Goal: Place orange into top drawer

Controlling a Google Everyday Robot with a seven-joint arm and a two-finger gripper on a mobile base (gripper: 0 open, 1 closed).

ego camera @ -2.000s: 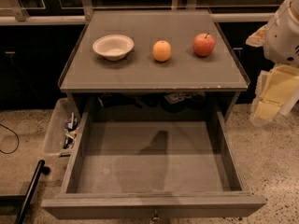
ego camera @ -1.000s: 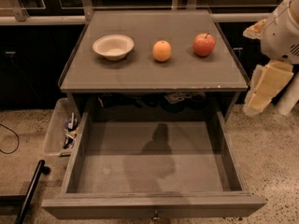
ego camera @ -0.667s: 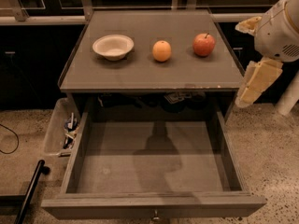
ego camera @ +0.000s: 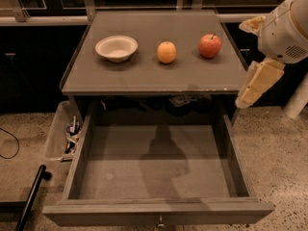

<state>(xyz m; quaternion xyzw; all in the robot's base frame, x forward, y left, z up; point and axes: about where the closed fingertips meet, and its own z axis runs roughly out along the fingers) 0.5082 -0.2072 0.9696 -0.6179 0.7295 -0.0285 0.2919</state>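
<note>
- Swung inward from 3 o'clock over the last two seconds: gripper (ego camera: 243, 64), now hanging just off the right edge of the tabletop (ego camera: 144, 76), above the drawer's right wall; fruit and bowl unmoved.
- Pulled fully out at 6 o'clock: top drawer (ego camera: 120, 177), grey floor bare but for a shadow across the middle.
- Judged step: approach, ahead of any grasp; nothing lifted yet.
- Spread well apart at 3 o'clock: cream fingers (ego camera: 260, 81), nothing between them, no visible contact with fruit or table.
- Tucked at 9 o'clock, just beside the drawer's left wall: clear plastic bin (ego camera: 55, 138) of clutter.
- Toward 11 o'clock on the tabletop: white bowl (ego camera: 116, 48), empty.
- Toward 1 o'clock: red apple (ego camera: 210, 45), stem up, nearest to the gripper and likely the one to steer around.
- Near 12 o'clock, mid-tabletop, between bowl and apple and apart from both: orange (ego camera: 166, 52), not yet picked up.
- Called for next, by this reading: a reach leftward past the apple, a descent with the jaws astride the orange, a firm close, a lift, then a carry toward 6 o'clock and a release low over the drawer floor.
</note>
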